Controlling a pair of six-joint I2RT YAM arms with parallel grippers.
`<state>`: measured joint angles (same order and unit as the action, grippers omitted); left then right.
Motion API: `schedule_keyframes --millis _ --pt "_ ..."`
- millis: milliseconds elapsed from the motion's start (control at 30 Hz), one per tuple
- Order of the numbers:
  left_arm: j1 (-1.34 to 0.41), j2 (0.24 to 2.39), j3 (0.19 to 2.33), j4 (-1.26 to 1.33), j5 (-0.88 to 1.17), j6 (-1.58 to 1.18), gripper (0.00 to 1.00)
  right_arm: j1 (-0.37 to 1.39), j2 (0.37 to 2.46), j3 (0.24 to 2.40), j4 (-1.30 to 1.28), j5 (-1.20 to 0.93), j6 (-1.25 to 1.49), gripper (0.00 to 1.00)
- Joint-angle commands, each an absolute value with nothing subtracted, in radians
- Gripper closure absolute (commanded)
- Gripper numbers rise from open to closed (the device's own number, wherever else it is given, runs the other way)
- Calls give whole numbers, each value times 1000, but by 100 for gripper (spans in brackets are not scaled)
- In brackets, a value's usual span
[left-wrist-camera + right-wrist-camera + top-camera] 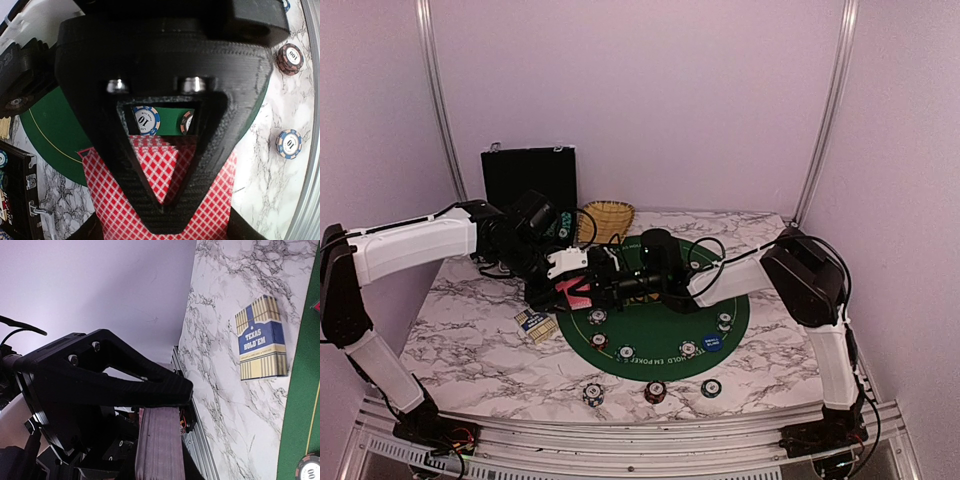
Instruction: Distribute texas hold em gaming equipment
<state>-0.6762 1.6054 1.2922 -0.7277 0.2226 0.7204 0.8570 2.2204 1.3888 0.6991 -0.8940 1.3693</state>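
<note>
Item: playing cards (112, 200), pink-red checked backs, one stack, hanging above the left part of the round green mat (740, 310), where the two arms are meeting. Holding, first side: the left gripper (578, 280) is gripping the stack across its width, and the checked backs are filling the space between its fingers in the left wrist view. Holding, second side: the right gripper (618, 284), jaws standing narrow, is pinching the same stack from the right. In the right wrist view the stack is showing edge-on just under the upper finger (125, 382). Also present: poker chips (626, 352), several lying on the mat below and in front of the grippers, and three lying in a row on the marble table (470, 340) before the mat. The blue disc (712, 342) is lying on the mat's right part, well apart from both grippers. The card box (260, 337) is lying on the marble just left of the mat.
</note>
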Motion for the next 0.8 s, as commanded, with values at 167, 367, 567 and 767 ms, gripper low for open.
schedule_keyframes --millis 167,367,567,767 --pt "-682 1592 1280 -680 222 731 53 859 2226 1394 705 -889 1363 88" --pt "-682 1593 1286 -688 228 734 57 858 2228 1408 612 -867 1306 57" --pt "-686 1614 1304 -719 224 742 88 857 2243 1426 610 -863 1312 50" --pt "-690 1635 1315 -747 207 746 92 857 2257 1442 600 -860 1303 45"
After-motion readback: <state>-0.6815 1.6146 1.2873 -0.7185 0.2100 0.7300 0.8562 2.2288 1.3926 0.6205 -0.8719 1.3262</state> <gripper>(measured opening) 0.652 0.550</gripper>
